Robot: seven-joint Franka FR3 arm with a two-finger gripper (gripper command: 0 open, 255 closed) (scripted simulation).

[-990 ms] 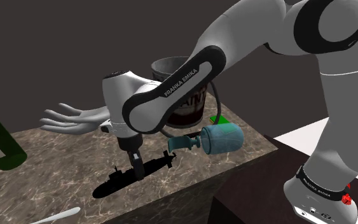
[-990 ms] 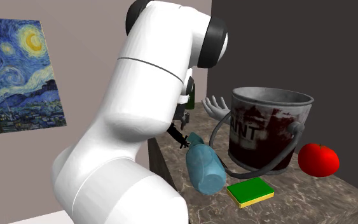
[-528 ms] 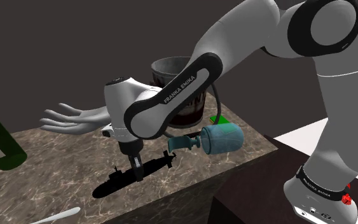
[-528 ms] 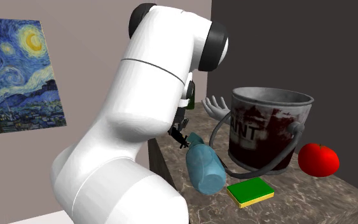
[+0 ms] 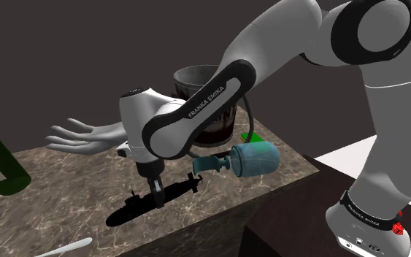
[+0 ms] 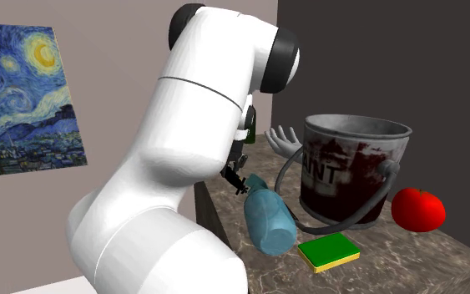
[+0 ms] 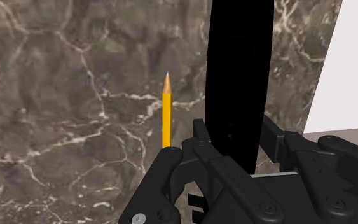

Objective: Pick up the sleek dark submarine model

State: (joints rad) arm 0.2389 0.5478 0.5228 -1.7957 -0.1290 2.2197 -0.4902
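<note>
The end effector [image 5: 155, 196] is closed narrow on the submarine [image 5: 174, 190] at mid-hull. The submarine lies near the surface's [image 5: 65, 190] edge nearest the stand. Expect a light, rigid, smooth hull that may slip or pivot. Keep your hold central, clear of the fins.

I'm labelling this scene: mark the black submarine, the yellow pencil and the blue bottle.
black submarine [image 7: 238, 76], wrist view, middle of its hull.
yellow pencil [image 7: 166, 118], wrist view, middle of its shaft.
blue bottle [image 5: 256, 159], shoulder view, its wide body.
</note>
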